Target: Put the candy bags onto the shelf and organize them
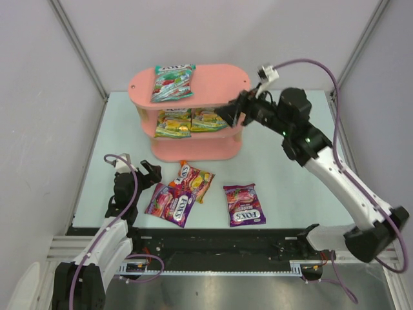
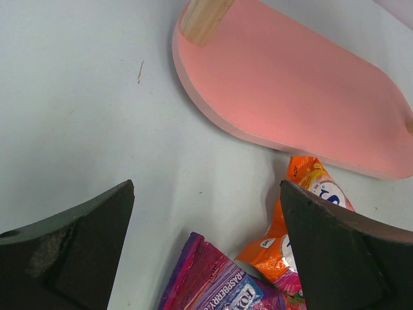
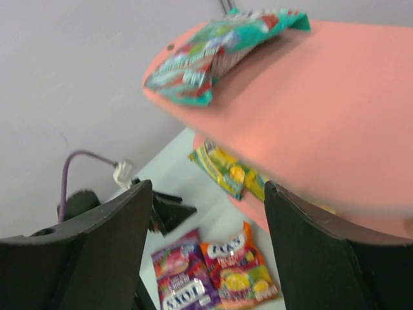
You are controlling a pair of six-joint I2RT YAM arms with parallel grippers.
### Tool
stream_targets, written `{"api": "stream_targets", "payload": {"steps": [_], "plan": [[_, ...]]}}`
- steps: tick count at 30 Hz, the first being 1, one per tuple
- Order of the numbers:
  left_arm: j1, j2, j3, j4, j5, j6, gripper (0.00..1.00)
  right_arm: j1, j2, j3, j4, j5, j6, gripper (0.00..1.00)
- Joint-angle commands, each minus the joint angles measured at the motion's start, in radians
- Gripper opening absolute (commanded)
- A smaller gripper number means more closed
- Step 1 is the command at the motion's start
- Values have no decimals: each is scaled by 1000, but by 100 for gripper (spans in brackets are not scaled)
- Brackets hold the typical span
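Handling, as judged: light, limp, slippery glossy film; flat pillow shape. Pinch at a crimped end or corner, not the slick face.

Teal bag [image 1: 173, 82] on shelf [image 1: 219, 77], left end of top board. Two yellow-green bags [image 1: 174, 123] [image 1: 208, 120] on middle board.

Red-orange bag [image 1: 193, 180] touching one purple bag [image 1: 170, 203], second purple bag [image 1: 244, 205] apart, all near front edge of table [image 1: 290, 168].

Boards rigid, matte pink, oval; posts [image 2: 203, 16] round, wooden.

Left gripper [image 1: 150, 174]: wide open, empty. Right gripper [image 1: 231, 116]: open, empty, at right end of middle board.

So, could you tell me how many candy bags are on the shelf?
3: teal bag on the top board; two yellow-green bags side by side on the middle board. More may hide below.
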Motion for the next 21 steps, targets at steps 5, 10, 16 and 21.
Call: {"api": "stream_targets", "payload": {"steps": [5, 10, 16, 21], "plan": [[7, -3, 19, 33, 14, -15, 100, 113, -227, -446, 96, -16, -193, 75], [9, 0, 20, 34, 14, -15, 100, 162, -200, -664, 296, -13, -241, 76], [7, 3, 19, 39, 18, -15, 100, 202, -34, -715, 481, 32, -320, 80], [7, 8, 20, 40, 18, -15, 100, 193, 108, -715, 639, -22, -334, 82]]}}
